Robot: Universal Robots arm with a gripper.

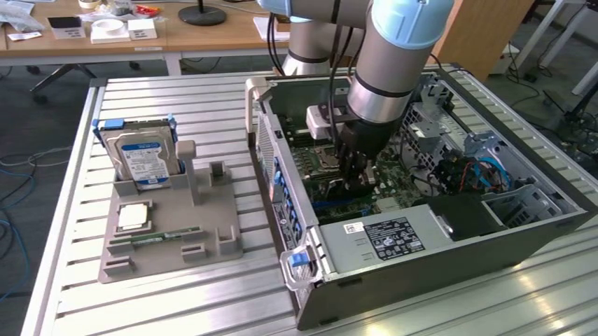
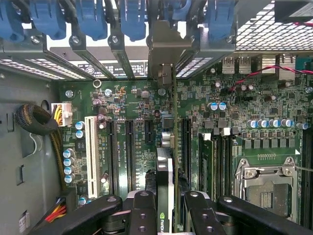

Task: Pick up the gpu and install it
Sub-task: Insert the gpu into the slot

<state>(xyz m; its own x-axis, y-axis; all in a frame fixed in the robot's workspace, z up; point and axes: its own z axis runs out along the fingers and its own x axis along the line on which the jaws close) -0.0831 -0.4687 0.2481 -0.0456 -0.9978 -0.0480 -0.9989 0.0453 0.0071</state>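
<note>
Black gripper [image 2: 165, 208] jaws clamp the gpu [image 2: 166, 176] edge-on (bracket end forward) above the motherboard [image 2: 146, 103].

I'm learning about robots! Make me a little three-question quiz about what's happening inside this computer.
1. True or false: the black gripper is shut on the thin green circuit-board gpu card.
2. The gpu card is:
A. lying on the grey plastic parts holder
B. held edge-on above the green motherboard inside the open grey computer case
C. resting on the slatted metal table
3. Fill in: the boxy silver hard drive with the blue label stands upright in the grey parts ____.

Key:
1. True
2. B
3. holder
</note>
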